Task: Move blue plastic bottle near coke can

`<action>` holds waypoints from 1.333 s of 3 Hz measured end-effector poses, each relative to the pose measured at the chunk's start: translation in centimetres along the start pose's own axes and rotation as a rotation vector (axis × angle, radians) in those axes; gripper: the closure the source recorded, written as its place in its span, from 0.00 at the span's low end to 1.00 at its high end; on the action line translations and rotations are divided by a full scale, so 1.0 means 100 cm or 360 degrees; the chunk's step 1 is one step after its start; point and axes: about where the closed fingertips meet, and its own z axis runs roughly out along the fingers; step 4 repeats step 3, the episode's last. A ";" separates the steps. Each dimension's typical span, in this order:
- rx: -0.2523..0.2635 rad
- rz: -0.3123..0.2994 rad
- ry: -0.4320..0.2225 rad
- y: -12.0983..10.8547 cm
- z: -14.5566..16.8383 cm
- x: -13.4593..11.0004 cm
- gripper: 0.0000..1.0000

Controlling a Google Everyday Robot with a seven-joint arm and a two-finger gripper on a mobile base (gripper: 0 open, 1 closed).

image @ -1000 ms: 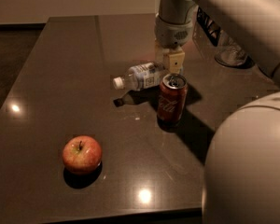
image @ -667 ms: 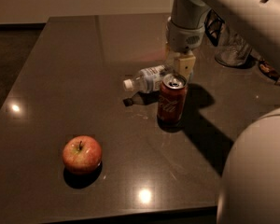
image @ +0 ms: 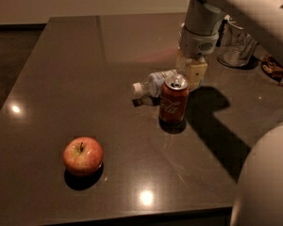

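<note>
Reach is short: the blue plastic bottle (image: 156,81) is laid on its side just behind the coke can (image: 174,100), long axis left-right, cap leftward; the gripper (image: 191,72) is poised at its right end, grip state not discernible

- The arm (image: 247,6) is slanting down from the upper right, crossing above the far right corner of the table (image: 61,79).
- The wrist (image: 200,29), a pale grey cylinder with a vented collar, is pointing straight down.
- The gripper (image: 192,74) is hanging low beneath the wrist, over the right half of the table and nearer the far edge than the near one.
- A rounded white body shell (image: 269,182) is filling the near right corner, overlapping the table's near edge.
</note>
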 end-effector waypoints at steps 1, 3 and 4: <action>0.0014 -0.0003 -0.0001 -0.003 0.001 -0.001 0.11; 0.0022 -0.0003 -0.0002 -0.005 0.003 -0.001 0.00; 0.0022 -0.0003 -0.0002 -0.005 0.003 -0.001 0.00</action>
